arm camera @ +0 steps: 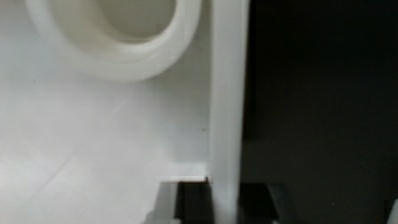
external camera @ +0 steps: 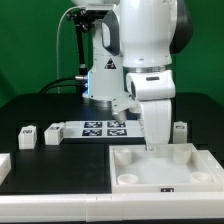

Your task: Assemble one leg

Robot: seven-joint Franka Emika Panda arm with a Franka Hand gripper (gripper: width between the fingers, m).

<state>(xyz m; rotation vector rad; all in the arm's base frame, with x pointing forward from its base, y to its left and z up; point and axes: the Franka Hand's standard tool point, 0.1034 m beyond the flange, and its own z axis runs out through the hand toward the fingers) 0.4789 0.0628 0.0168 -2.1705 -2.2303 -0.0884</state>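
Currently, the Panda arm (external camera: 150, 60) reaches straight down right of the frame's centre, its jaws set on the far edge of the white panel (external camera: 190, 165) that fills the lower right of the black desk (external camera: 60, 165). In the wrist view the dark fingertips (arm camera: 191, 205) sit on either side of the panel's raised rim (arm camera: 224, 100) with no gap showing, so the jaws look narrowly closed on that rim and hold no leg; a round corner socket (arm camera: 134, 45) lies just beside it. The leg (external camera: 180, 130), a stubby tagged block, stands on the desk at the middle right of the exterior frame, just beside the arm and close behind the panel's far edge, clear of the jaws. It is too small to tell which way its long axis runs. Two similar blocks (external camera: 27, 136) (external camera: 54, 132) wait close together at the middle left, just left of the marker board (external camera: 98, 128). Judging from this, the right-hand leg is the shorter reach once the rim is released.
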